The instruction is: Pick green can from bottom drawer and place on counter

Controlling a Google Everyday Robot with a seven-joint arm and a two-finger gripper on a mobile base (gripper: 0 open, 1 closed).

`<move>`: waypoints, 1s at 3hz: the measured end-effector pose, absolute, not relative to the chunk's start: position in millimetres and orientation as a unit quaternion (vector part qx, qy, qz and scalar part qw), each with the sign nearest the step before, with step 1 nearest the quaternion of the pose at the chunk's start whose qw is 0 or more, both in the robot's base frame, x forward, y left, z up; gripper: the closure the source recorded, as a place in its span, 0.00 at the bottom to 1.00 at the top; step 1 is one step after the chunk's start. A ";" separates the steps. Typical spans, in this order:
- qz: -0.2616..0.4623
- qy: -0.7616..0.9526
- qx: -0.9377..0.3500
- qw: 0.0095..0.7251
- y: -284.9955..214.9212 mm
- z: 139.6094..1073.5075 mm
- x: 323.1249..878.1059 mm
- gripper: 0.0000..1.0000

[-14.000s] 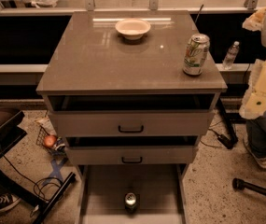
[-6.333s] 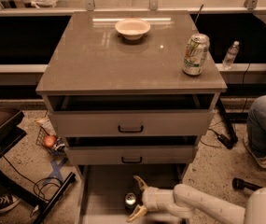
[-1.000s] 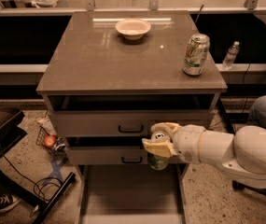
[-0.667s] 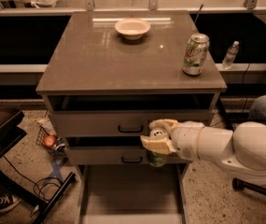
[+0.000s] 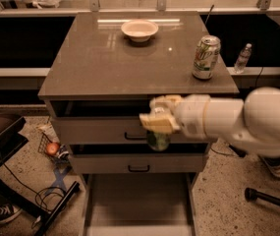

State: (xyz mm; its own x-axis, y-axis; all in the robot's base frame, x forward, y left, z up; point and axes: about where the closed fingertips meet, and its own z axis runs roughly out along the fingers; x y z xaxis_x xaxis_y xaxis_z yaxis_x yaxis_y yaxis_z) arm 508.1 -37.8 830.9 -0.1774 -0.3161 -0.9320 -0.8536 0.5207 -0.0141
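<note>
Nearest to us we see the bottom drawer (image 5: pixel 139 208), pulled out toward the camera. Above it, in front of the two upper drawer fronts (image 5: pixel 100 130), the gripper (image 5: pixel 158 123) reaches in from the right with its fingers clamped on the top of the green can (image 5: pixel 157 141), so the can hangs in the air just under them, below the edge of the counter (image 5: pixel 105 63). Farther back on the counter stand a soda can (image 5: pixel 206 57) near the right edge and a pale bowl (image 5: pixel 139 29) near the back.
</note>
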 end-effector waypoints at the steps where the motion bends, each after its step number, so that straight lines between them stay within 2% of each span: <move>1: 0.273 0.712 -0.413 0.499 -10.5 897.6 539.6 1.00; 3: 0.302 0.704 -0.408 0.497 67.0 973.1 619.4 1.00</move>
